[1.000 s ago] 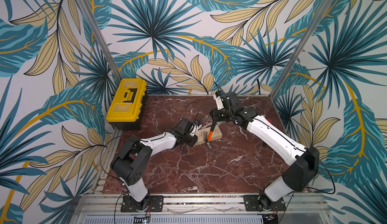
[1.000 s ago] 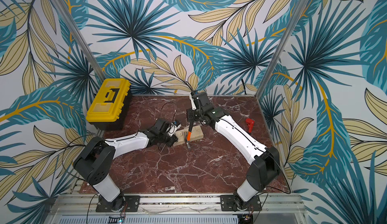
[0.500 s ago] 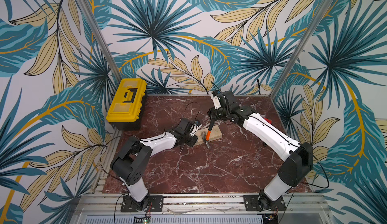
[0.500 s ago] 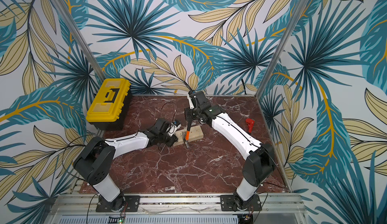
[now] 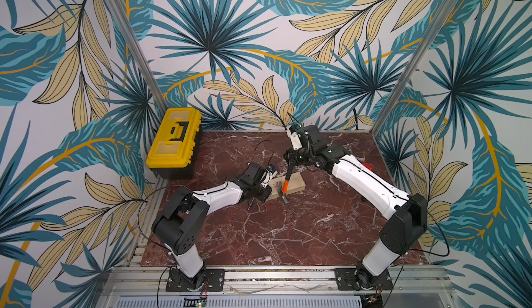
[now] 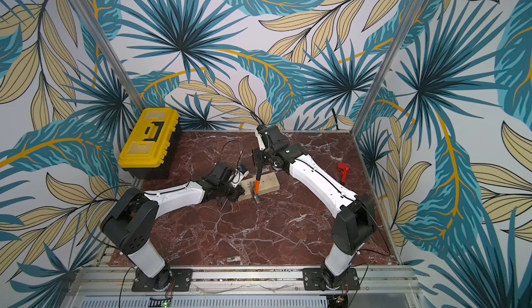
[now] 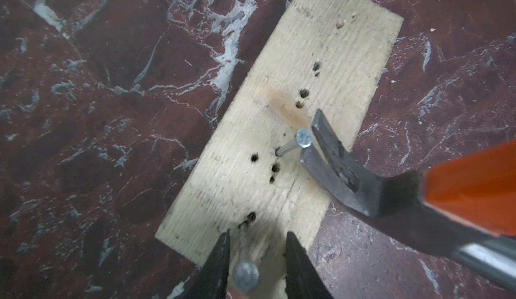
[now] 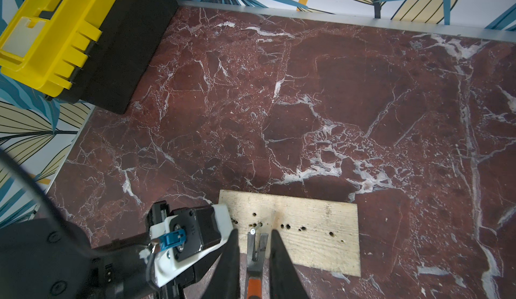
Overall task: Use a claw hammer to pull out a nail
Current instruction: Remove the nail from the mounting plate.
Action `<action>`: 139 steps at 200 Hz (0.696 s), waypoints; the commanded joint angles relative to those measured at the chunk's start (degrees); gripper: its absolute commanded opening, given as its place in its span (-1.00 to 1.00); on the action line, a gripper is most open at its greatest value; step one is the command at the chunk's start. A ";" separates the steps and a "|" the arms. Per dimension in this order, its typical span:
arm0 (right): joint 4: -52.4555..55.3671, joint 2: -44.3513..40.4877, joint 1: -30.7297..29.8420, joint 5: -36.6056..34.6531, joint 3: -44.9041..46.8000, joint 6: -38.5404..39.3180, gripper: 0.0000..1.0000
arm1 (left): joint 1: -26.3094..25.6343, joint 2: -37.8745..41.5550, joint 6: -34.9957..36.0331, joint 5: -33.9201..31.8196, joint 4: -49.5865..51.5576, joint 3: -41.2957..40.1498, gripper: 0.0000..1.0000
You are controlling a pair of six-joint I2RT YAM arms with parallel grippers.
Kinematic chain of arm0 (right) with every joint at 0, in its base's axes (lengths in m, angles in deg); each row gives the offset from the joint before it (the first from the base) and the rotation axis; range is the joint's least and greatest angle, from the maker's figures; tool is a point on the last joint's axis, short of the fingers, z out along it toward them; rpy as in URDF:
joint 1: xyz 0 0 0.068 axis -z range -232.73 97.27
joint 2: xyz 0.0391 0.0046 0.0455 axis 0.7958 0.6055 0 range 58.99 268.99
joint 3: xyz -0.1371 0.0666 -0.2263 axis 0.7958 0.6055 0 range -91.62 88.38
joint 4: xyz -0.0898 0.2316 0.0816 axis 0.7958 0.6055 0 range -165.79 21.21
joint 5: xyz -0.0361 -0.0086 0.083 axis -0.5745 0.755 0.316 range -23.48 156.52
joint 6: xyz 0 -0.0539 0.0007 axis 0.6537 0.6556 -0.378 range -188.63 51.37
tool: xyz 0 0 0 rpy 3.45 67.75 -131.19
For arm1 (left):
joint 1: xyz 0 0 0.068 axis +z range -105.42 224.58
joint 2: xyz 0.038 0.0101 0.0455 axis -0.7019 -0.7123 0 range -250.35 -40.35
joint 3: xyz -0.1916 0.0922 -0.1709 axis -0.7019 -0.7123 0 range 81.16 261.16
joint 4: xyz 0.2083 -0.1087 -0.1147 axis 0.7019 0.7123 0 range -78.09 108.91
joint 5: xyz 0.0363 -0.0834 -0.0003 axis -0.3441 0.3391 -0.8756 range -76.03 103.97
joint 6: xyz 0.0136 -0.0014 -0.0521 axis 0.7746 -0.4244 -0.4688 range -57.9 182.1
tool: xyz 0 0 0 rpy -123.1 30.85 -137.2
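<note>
Moved: your right arm has carried the claw hammer (image 5: 285, 188) a little toward the left arm, so its fork now meets the nail (image 7: 303, 139).
Meaning: the nail head sits at the fork's mouth, probably not yet seated; you likely need to slide in further before levering.
Right gripper (image 8: 254, 233): clamped on the black handle.
Left gripper (image 7: 257, 233): fingers apart, astride a second nail (image 7: 245, 258); whether they press the block is unclear.
Materials: pale, rough wooden block (image 7: 329, 46) pocked with holes; dull steel fork; glossy orange shaft; veined red marble table (image 7: 111, 110).

Robot lab cell: aluminium frame (image 5: 276, 276), leaf-print panels (image 5: 218, 33), marble-look tabletop (image 5: 288, 234).
</note>
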State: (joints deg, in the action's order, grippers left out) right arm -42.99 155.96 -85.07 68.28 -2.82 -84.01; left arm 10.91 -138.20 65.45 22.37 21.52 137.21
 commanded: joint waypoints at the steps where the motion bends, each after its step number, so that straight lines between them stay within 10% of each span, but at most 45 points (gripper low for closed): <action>1: -4.79 -0.04 -0.40 0.11 -1.81 0.54 -1.00 | -0.08 -1.65 -0.56 0.73 1.35 -1.32 -0.32; 139: -11.29 -0.73 -0.80 -0.87 1.23 2.57 -1.00 | -0.05 -2.79 -1.22 0.29 2.39 -0.56 -0.33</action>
State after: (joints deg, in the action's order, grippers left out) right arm -48.09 157.47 -85.53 68.04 -2.14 -81.76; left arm 10.91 -138.33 65.06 22.35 21.43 137.21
